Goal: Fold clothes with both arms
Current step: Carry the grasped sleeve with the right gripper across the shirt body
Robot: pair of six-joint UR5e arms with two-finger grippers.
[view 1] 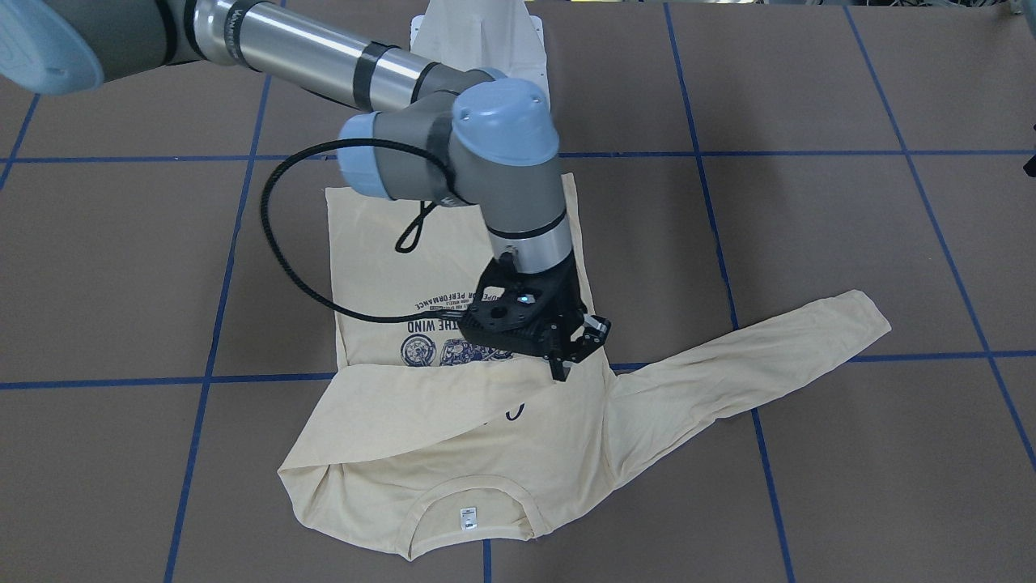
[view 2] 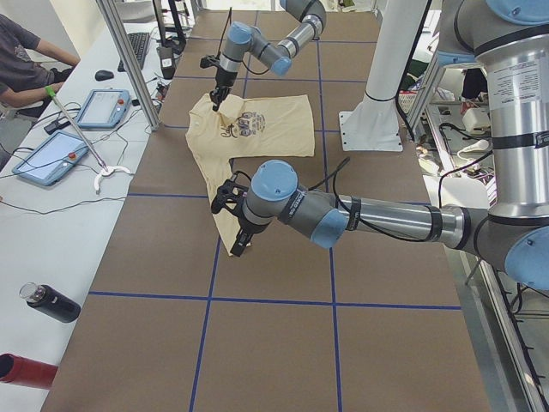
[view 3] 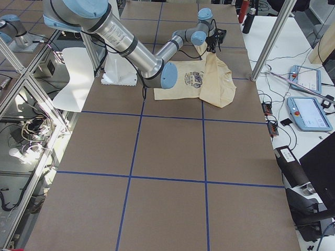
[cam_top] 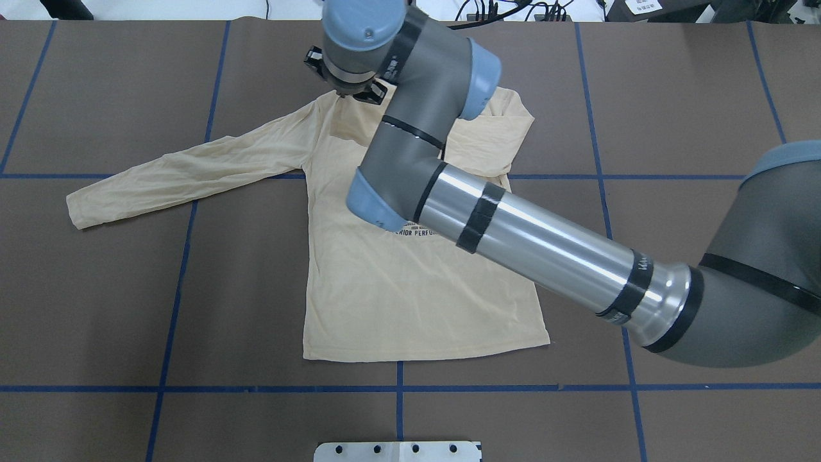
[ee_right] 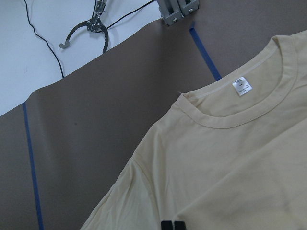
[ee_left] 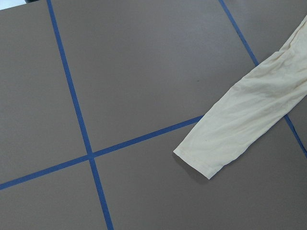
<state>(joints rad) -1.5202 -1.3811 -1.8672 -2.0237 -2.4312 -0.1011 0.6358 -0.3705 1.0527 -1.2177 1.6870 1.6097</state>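
Right jaws: clenched on folded-over flap of shirt, at its end; see front view. Left jaws: released; left arm holds them above cuff of outstretched sleeve. Shirt lies on table, collar away from robot.

Robotics laboratory or test cell. Evidenced by a large brown table gridded in blue tape, aluminium frame posts, and teach pendants on a white side bench. Also noted: a seated operator by a keyboard.
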